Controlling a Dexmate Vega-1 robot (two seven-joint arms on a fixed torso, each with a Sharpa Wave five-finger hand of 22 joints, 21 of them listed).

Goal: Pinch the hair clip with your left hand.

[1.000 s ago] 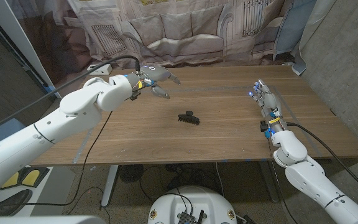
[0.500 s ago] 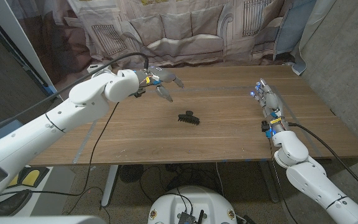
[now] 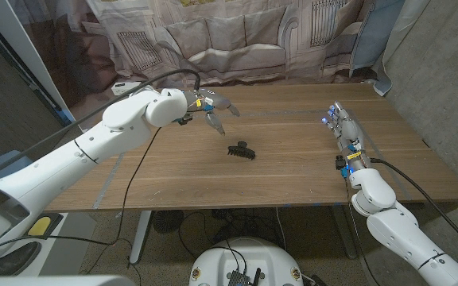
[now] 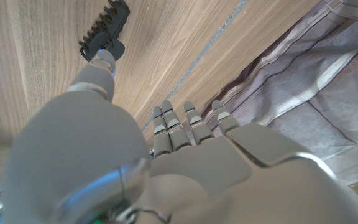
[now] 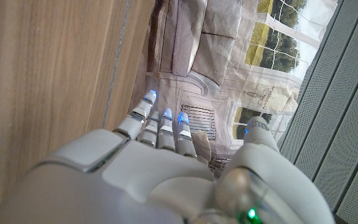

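Note:
A black toothed hair clip [image 3: 241,150] lies on the wooden table [image 3: 293,171] near its middle. My left hand [image 3: 213,109] hovers above the table, behind and to the left of the clip, fingers spread and holding nothing. In the left wrist view the hair clip [image 4: 104,30] lies just past the thumb tip of my left hand [image 4: 160,155]. My right hand [image 3: 340,125] hovers edge-on above the table's right side, far from the clip, fingers straight and empty. The right wrist view shows my right hand [image 5: 166,162] with extended fingers mostly against the printed fabric backdrop.
A printed fabric backdrop [image 3: 237,40] hangs behind the table's far edge. A black cable [image 3: 133,155] trails from my left arm across the table's left part. A thin grey seam [image 3: 277,114] runs across the tabletop behind the clip.
My left hand has moved right and slightly nearer, closing in on the hair clip. The clip and my right hand have stayed put.

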